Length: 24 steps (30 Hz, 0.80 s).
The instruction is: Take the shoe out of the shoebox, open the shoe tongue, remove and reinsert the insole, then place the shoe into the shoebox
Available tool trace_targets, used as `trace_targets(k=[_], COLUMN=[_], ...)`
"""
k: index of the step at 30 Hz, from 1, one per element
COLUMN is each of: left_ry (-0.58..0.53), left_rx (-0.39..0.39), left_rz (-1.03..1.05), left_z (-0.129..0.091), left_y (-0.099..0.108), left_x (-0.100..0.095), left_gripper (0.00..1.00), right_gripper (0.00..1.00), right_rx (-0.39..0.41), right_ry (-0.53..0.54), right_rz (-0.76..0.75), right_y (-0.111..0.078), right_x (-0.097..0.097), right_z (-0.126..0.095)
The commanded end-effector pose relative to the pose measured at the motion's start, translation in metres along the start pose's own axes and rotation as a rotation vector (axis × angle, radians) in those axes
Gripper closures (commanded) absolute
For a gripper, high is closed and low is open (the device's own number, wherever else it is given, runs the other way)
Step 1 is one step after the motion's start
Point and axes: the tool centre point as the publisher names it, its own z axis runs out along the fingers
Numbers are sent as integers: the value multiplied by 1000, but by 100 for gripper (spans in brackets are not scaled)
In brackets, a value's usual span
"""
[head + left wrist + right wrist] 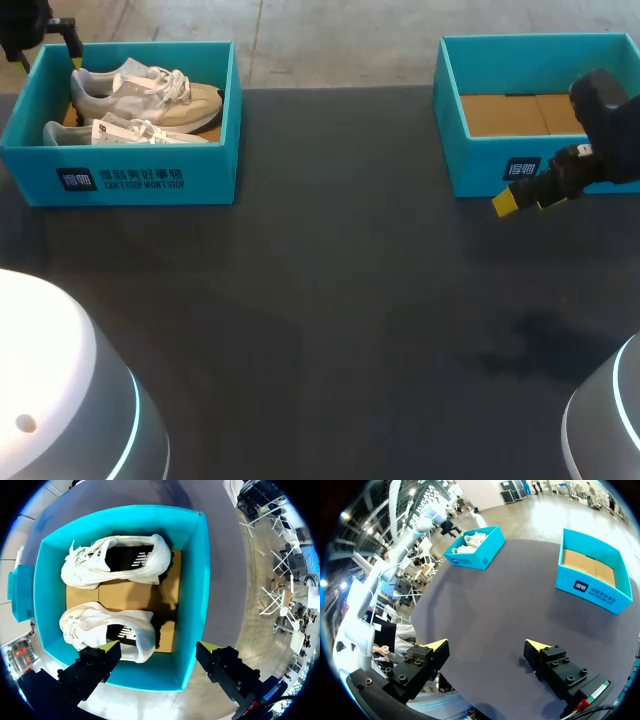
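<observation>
I see the bench (340, 300) as a dark, matt sheet, smooth and without shine. The shoebox (192, 580) is teal card with a faint sheen on its walls and a bare brown cardboard floor; the other shoebox (480, 165) looks the same. The shoes (117, 560) are pale cloth with white laces, one with a tan suede-like side. The left gripper (158, 645) and right gripper (487, 643) look matt black, hard and bolted.

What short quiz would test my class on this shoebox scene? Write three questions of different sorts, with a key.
1. True or false: the right teal cardboard shoebox holds a shoe.
2. How many white lace-up sneakers lie in the left teal cardboard shoebox?
3. The left gripper is: A) shut on a sneaker; B) open above the left shoebox; C) inside the right shoebox.
Key: 1 false; 2 two; 3 B.
</observation>
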Motion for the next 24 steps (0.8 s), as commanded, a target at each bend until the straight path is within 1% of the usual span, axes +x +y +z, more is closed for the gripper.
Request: trace_targets(k=[1, 3, 5, 21, 22, 23, 24], left_ry=[2, 6, 33, 33, 37, 5, -10], left_rx=[3, 12, 15, 15, 9, 21, 13], left_rz=[3, 3, -1, -1, -10, 7, 4], left_z=[-16, -20, -22, -22, -22, -23, -23], left_y=[-7, -11, -15, -15, -16, -19, -24], left_x=[1, 2, 3, 3, 8, 12, 14], left_gripper=[0, 0, 0, 0, 0, 0, 0], right_gripper=[0, 0, 0, 0, 0, 0, 0], right_rx=[4, 4, 4, 4, 4, 4, 4], right_ry=[0, 0, 0, 0, 0, 0, 0], right_rz=[1, 1, 1, 1, 1, 1, 1], right_y=[2, 2, 2, 2, 2, 2, 2], right_x=[0, 0, 0, 0, 0, 0, 0], right_z=[2, 2, 2, 2, 2, 2, 2])
